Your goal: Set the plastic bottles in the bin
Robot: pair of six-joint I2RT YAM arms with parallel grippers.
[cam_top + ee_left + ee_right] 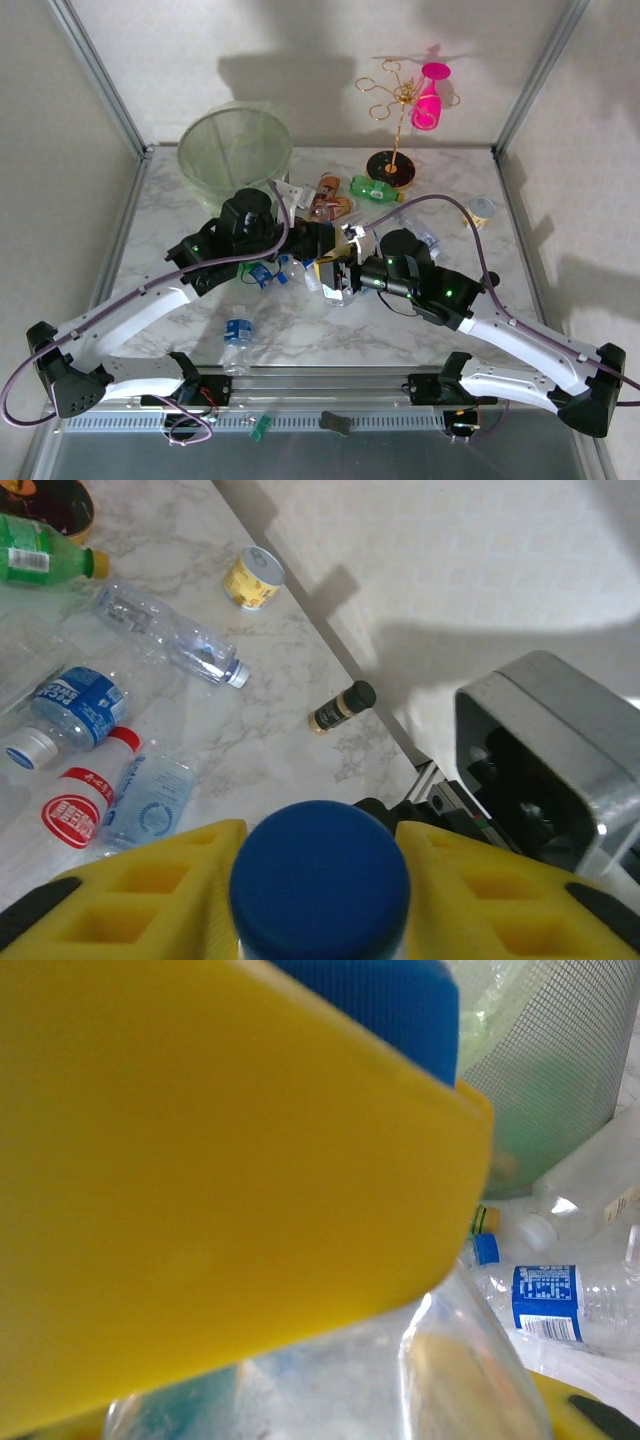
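Note:
A clear plastic bottle with a blue cap (320,880) is held above the middle of the table. My left gripper (320,832) has its yellow fingers (150,880) pressed against both sides of the cap. My right gripper (400,1370) is shut on the same bottle's clear body (440,1360), with the blue cap (390,1000) above. The two grippers, left (335,245) and right (335,280), meet at table centre. The pale green bin (200,165) stands at the back left, also behind the bottle (560,1080). Several more plastic bottles lie on the marble, among them a green bottle (375,188) and a blue-labelled bottle (75,705).
A clear bottle (237,345) lies near the front edge. A gold stand with a pink cup (428,100) is at the back right. A small yellow can (482,210) and a small dark bottle (340,708) sit toward the right edge. Frame posts line both sides.

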